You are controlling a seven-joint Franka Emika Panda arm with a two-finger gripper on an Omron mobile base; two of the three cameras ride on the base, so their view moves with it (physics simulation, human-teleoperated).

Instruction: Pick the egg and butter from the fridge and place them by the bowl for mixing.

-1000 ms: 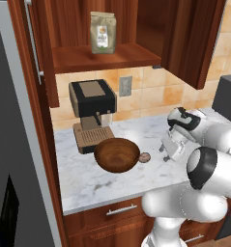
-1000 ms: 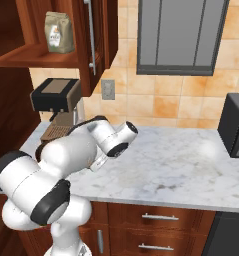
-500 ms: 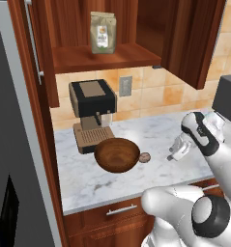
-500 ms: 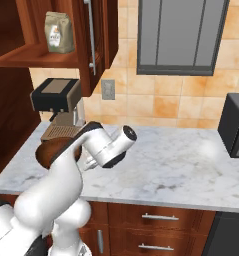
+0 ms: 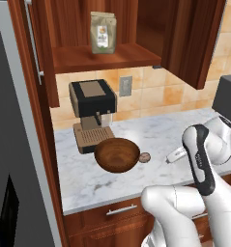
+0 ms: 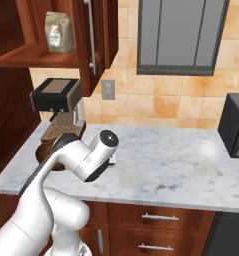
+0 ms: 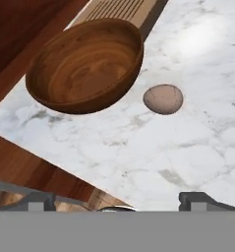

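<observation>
Egg (image 7: 162, 99) on marble counter (image 7: 188, 147), beside bowl (image 7: 84, 64), pincer (image 7: 116, 202) wide

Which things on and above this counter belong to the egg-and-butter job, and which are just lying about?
Job: egg lying beside the bowl; open gripper; fridge.
Lying about: coffee machine, paper bag on the shelf, microwave.

Glossy grained wooden bowl (image 7: 84, 64), matt speckled egg (image 7: 162, 99), polished marble counter (image 7: 188, 147)
</observation>
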